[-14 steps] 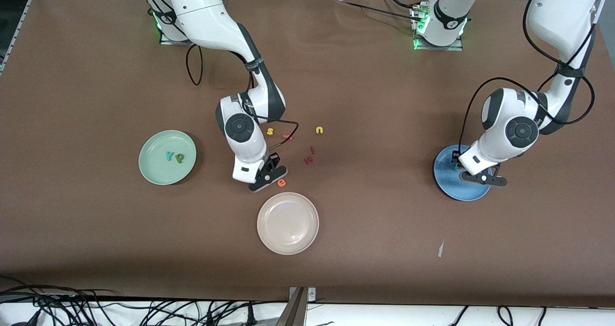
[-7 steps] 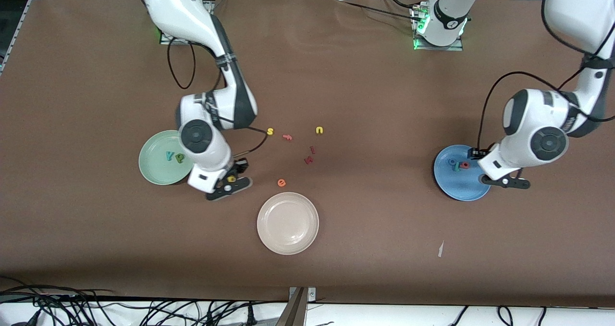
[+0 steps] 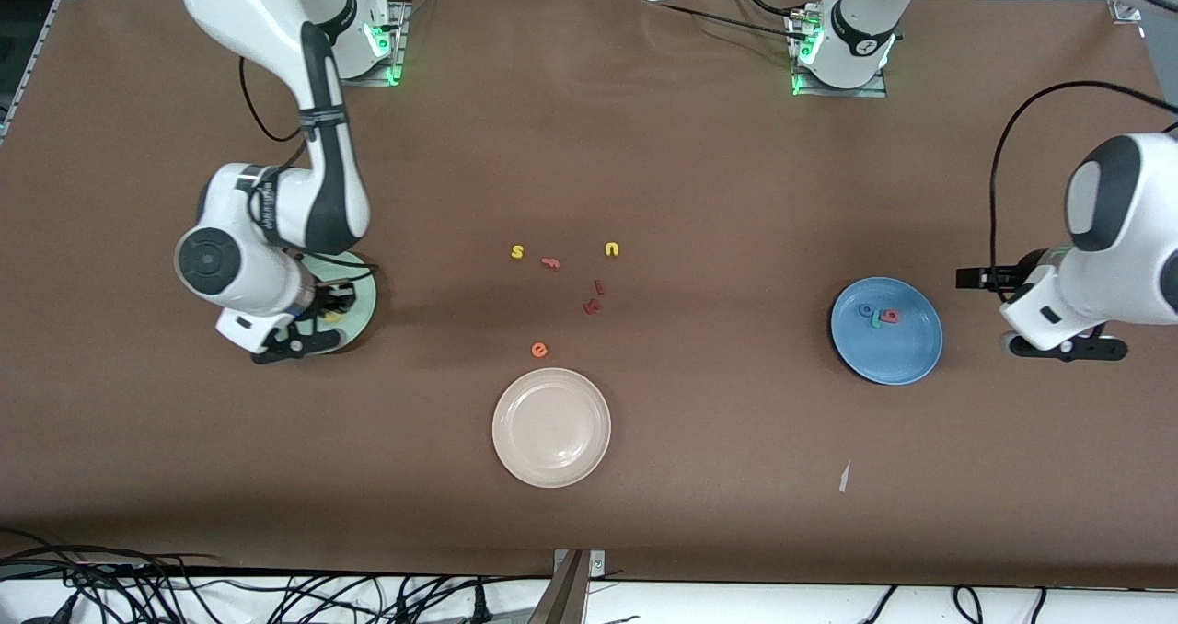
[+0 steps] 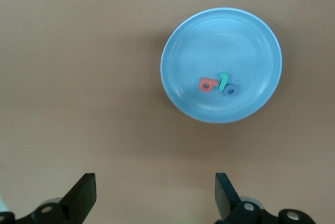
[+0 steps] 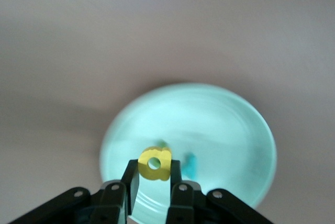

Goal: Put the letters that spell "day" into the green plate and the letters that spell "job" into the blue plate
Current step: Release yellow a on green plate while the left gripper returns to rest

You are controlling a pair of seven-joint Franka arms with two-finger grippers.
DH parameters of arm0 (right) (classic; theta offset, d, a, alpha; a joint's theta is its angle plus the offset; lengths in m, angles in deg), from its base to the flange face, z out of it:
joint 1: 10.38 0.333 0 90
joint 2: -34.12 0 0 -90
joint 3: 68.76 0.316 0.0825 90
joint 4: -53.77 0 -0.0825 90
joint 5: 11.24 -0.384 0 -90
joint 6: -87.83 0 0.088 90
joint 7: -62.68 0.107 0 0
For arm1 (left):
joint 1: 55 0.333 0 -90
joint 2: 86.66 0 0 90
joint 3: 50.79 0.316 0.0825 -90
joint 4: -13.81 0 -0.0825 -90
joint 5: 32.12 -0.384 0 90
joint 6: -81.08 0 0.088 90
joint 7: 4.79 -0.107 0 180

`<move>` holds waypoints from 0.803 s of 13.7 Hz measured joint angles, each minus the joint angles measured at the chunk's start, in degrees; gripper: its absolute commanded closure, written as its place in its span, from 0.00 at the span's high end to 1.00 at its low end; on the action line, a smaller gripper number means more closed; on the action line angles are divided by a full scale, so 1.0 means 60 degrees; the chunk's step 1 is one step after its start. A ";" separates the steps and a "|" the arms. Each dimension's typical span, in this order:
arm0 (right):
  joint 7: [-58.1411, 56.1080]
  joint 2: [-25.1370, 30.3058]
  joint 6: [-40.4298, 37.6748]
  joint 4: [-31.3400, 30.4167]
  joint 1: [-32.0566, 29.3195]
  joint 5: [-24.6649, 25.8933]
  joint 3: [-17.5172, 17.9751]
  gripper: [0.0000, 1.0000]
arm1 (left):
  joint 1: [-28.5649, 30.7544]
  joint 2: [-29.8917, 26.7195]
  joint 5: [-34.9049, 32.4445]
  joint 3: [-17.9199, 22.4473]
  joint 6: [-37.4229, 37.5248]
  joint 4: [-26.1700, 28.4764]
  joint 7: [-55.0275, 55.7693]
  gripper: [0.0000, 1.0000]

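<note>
Now, starting nearest the front camera, one beige-white plate (image 3: pixel 551 427) sits bare on the brown table (image 3: pixel 718 477), with a single orange e (image 3: pixel 539 350) just past its rim. A little farther back come two plates' worth of action: one green plate (image 3: pixel 361 304), pale mint with a shallow rim, toward the right arm's end, and one blue plate (image 3: pixel 886 330) toward the left arm's end. Over the green plate hangs the right gripper (image 5: pixel 154 179), its fingers pinched tight on the yellow a (image 5: pixel 155 163), a small ring-like letter with a round hole, and the wrist view shows it above the plate's inside; below it one teal y (image 5: pixel 191 164) lies in the plate, with a darker green scrap beside it mostly hidden by the a. In the blue plate lie all three letters of "job", touching in a little cluster: the salmon-red b (image 4: pixel 208 84), the teal j (image 4: pixel 223 81) and the blue o (image 4: pixel 230 90). The left gripper (image 4: pixel 156 195) is off that plate, over bare table toward the left arm's end, its fingers spread wide with nothing between them. Farther back, mid-table, two dark-red letters (image 3: pixel 594 298) sit close together, then one pink f (image 3: pixel 550 262) between one yellow s (image 3: pixel 517 252) and one yellow u (image 3: pixel 612 249).
</note>
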 measured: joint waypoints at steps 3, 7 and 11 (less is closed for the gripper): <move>-0.0226 -0.0060 0.0482 -0.0891 -0.0353 -0.0017 -0.0205 0.08 | -0.0073 -0.0008 0.0099 -0.0013 0.1349 -0.1149 0.0000 1.00; -0.0553 -0.0417 0.1069 -0.1419 -0.0875 -0.0121 -0.0063 0.91 | -0.0171 -0.0046 0.0275 -0.0021 0.1767 -0.1708 0.0000 1.00; -0.0521 -0.0513 0.0921 -0.1243 -0.0798 -0.0276 0.0114 1.00 | -0.0432 -0.1563 0.1645 0.0505 0.1309 -0.1245 -0.0011 1.00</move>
